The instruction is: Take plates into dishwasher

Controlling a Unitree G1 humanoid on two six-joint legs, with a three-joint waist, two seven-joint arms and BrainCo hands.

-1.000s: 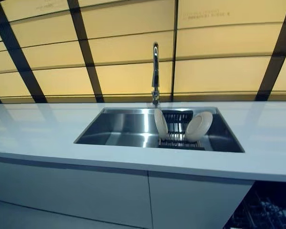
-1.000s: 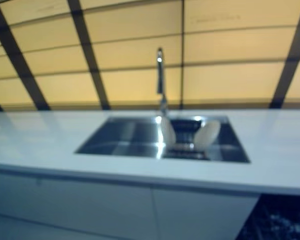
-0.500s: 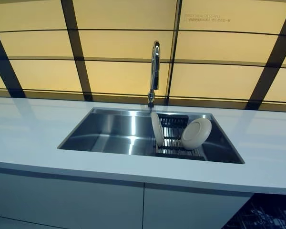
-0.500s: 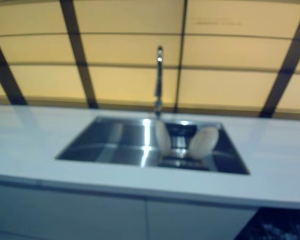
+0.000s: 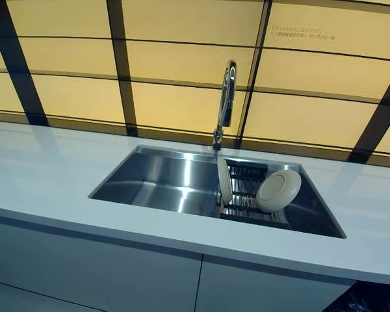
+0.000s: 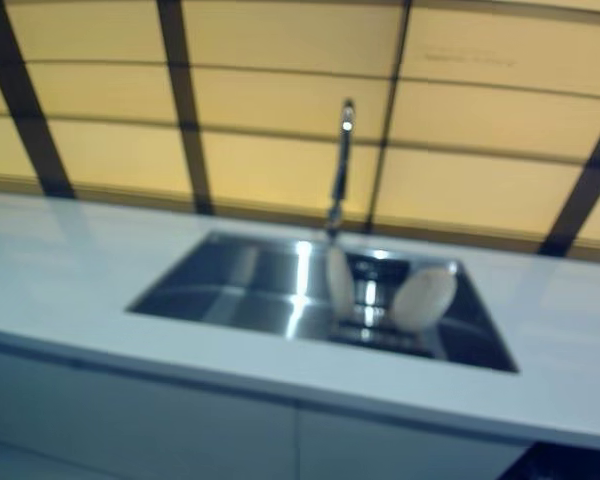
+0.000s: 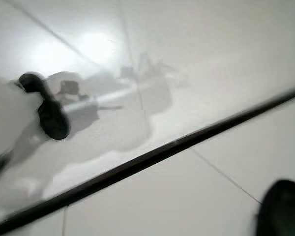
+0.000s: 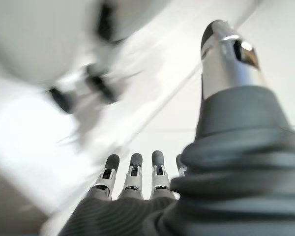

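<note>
Two white plates stand in a dark wire rack (image 5: 247, 198) in the right half of a steel sink (image 5: 162, 179). One plate (image 5: 225, 181) is upright and edge-on. The other plate (image 5: 279, 191) leans to the right with its face toward me. Neither hand shows in the eye views. My right hand (image 8: 132, 179) shows in its wrist view with straight fingers and the thumb out, holding nothing, above a pale floor. The left wrist view shows pale floor with shadows and a dark strip across it, a dark object at the left, and a dark blur (image 7: 282, 209) at one corner that may be a fingertip.
A tall chrome tap (image 5: 226, 97) rises behind the sink. A white counter (image 5: 45, 169) runs left and right of it, over white cabinet fronts (image 5: 104, 273). A dark corner of the dishwasher (image 5: 377, 302) shows at the lower right. Yellow panels with dark strips form the wall behind.
The whole picture has shifted, so the camera has moved: the sink now sits further right and lower. The plates and rack have not moved.
</note>
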